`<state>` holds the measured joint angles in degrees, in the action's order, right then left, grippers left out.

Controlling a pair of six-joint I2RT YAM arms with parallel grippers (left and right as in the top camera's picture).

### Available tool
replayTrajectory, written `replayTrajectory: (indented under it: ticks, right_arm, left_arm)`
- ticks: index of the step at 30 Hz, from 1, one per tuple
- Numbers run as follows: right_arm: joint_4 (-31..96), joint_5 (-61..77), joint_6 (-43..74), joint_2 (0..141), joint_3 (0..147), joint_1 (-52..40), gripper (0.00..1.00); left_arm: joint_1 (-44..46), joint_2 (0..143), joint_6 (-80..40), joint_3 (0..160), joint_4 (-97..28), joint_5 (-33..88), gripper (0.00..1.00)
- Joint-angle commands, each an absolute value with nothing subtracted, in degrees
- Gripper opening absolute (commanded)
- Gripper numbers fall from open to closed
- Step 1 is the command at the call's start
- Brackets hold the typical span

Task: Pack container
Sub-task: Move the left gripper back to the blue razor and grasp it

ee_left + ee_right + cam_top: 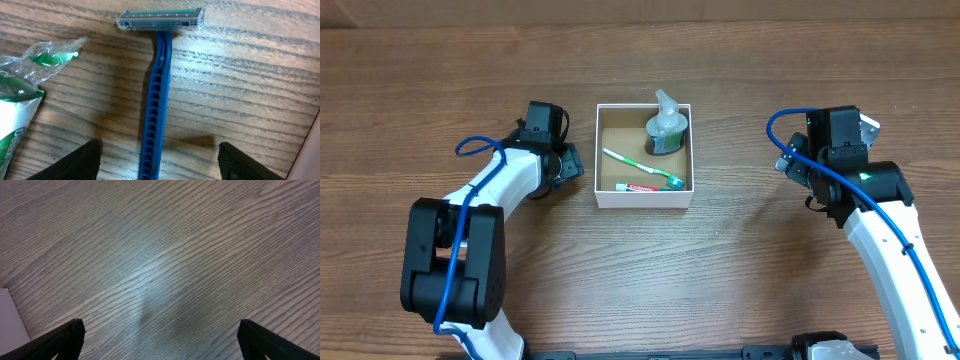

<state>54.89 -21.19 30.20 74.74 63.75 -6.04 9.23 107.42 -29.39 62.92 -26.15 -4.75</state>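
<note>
- As the overhead view shows it, the container (644,197) sits on the surface (740,290) between the two arms, already holding a toothbrush (642,167), a toothpaste tube (642,187) and a bottle (667,128).
- The left hand (563,163) is just beside the container's left wall, while the right hand (790,162) is well apart from it on the other side. The left arm is plainly the nearer one. What lies under the left hand is hidden in this view.
- In the left wrist view, a blue razor (157,100) lies flat on the surface, with its head far from the hand and its handle running straight back between the fingers (75,162).
- The left hand is spread wide and grips nothing, each finger standing clear of the handle. Because the handle's long axis crosses the fingers' closing line, closing them would likely pinch it across its width.
- A green-white packet (15,125) lies just to the left of the razor. A pale edge at the far right is probably the container's wall, so the carry would be short and to the right.
- In the right wrist view, the right hand is also spread wide and empty over bare surface. A white corner at the left edge is probably the container.
</note>
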Motion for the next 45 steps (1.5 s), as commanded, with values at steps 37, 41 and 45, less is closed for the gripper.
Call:
replayTrajectory:
  ticks: [37, 41, 45]
  right_arm:
    - [54.6, -21.6, 30.4, 74.1, 64.4, -6.0, 1.0]
    - [54.6, -21.6, 30.4, 74.1, 64.4, -6.0, 1.0]
    - [54.6, -21.6, 30.4, 74.1, 64.4, -6.0, 1.0]
  left_arm:
    - [8.9, 108.0, -28.3, 61.5, -27.0, -7.4, 0.24]
    - [8.9, 108.0, -28.3, 62.0, -27.0, -6.8, 0.14]
    - [8.9, 108.0, -28.2, 64.3, -28.4, -4.4, 0.13]
